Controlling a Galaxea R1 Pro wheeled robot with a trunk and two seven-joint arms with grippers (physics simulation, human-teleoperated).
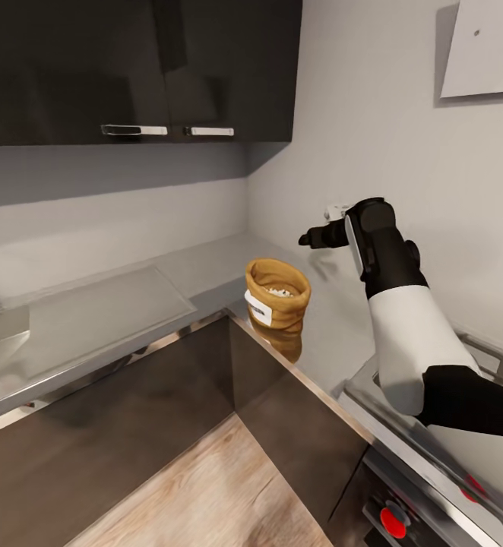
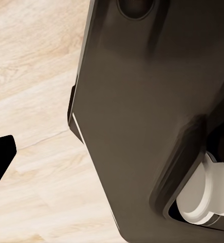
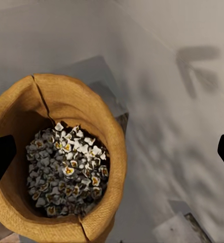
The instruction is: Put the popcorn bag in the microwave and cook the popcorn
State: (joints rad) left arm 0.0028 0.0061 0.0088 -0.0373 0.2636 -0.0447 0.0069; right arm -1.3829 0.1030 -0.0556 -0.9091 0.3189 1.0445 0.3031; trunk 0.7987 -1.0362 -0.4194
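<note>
Popcorn bag: I see the popcorn bag [image 1: 277, 294] standing upright on the desk [image 1: 115, 311], right at the inner corner of the L, close to the front edge. Its white label [image 1: 257, 308] faces out toward the floor side.
Popcorn: from the right wrist view I look down into the open sack [image 3: 56, 157]; the popcorn [image 3: 66, 169] lies in a heap at the bottom, whitish pieces with yellow-brown centres.
Right pincer: my right pincer [image 1: 312, 238] hangs in the air above the desk, just beside the bag and higher than its rim, apart from it. In the right wrist view the two dark fingertips [image 3: 0, 159] sit at opposite edges with the bag between and below them, so the jaws stand wide and hold nothing.
Left pincer: in the left wrist view I see one dark fingertip [image 2: 0, 157] over the wooden floor [image 2: 36, 101], next to a dark body panel [image 2: 142, 116]; I cannot tell how wide the jaws stand.
Surroundings: dark wall cabinets [image 1: 130, 68] hang above the desk, and the steel hob [image 1: 487, 357] lies under my right arm.
</note>
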